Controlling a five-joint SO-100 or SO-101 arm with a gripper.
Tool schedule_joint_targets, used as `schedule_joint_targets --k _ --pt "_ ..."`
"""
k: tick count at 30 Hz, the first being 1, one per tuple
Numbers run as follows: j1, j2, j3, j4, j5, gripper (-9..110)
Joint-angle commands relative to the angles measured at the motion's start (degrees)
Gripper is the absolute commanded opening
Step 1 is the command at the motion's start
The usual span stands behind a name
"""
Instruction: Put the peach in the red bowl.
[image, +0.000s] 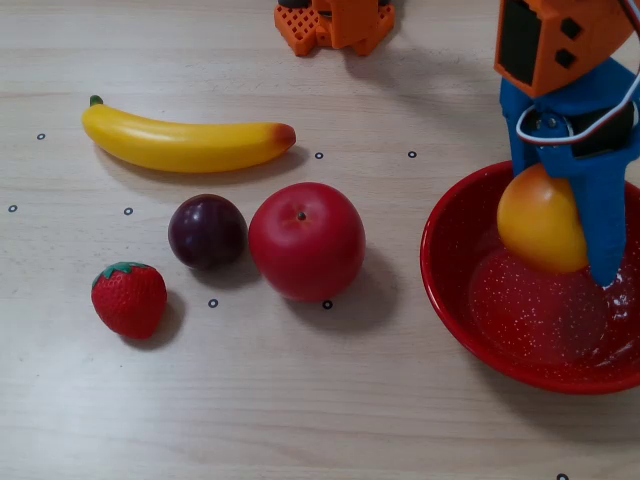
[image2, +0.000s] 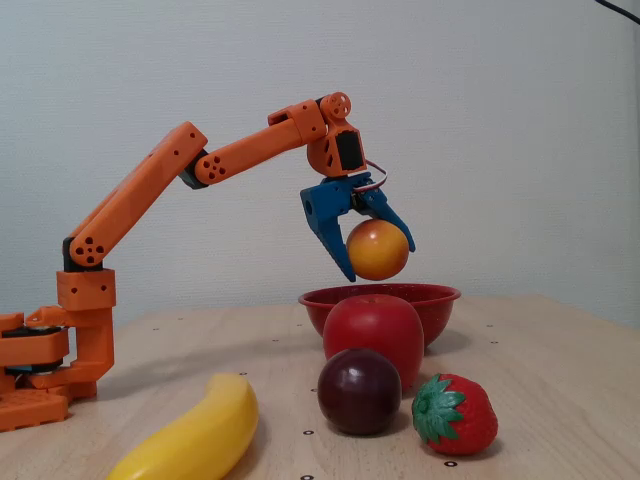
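Blue gripper (image: 580, 225) (image2: 372, 255) clamped on the peach (image: 540, 220) (image2: 377, 249), fingers on either side of it, one blue finger (image: 606, 215) running down its right side in the overhead view. Peach is held in the air above the red bowl (image: 450, 290) (image2: 437, 296); in the fixed view it hangs clear of the rim, not touching the bowl. In the overhead view it sits over the bowl's far part.

Orange arm (image2: 150, 190) reaches from its base (image2: 40, 370) at the left of the fixed view, up and across to the right, wrist bent down over the bowl. In the overhead view the base (image: 335, 25) is at the far edge, middle.

Bowl stands at the right of the overhead view, on the wooden table (image: 300, 400).

Other fruit to the left of the bowl in the overhead view: red apple (image: 306, 241) (image2: 373, 332) closest to it, well apart from the rim; dark plum (image: 207, 231) (image2: 359, 391) just beside the apple on its left; strawberry (image: 129, 298) (image2: 455, 413) nearer and further left; banana (image: 185, 143) (image2: 195, 435) lying crosswise farther back.

Small black ring marks (image: 319, 155) dotted over the table.
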Motion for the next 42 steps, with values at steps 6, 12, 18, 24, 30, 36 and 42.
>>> schedule_joint_targets --k 6,12,18,24,30,36,42 --pt "-2.4 3.5 -3.5 -4.3 0.6 40" --pt "-3.0 3.3 -2.8 -7.7 -0.6 39" --pt "-3.6 4.3 -0.4 -8.5 0.8 47" --pt "-4.0 5.6 0.9 -6.8 3.2 50" --pt "-5.0 11.3 3.1 -9.6 2.8 46" --pt "-7.8 25.7 10.3 -9.4 1.8 22" --pt "-13.1 44.6 26.9 -8.1 0.3 12"
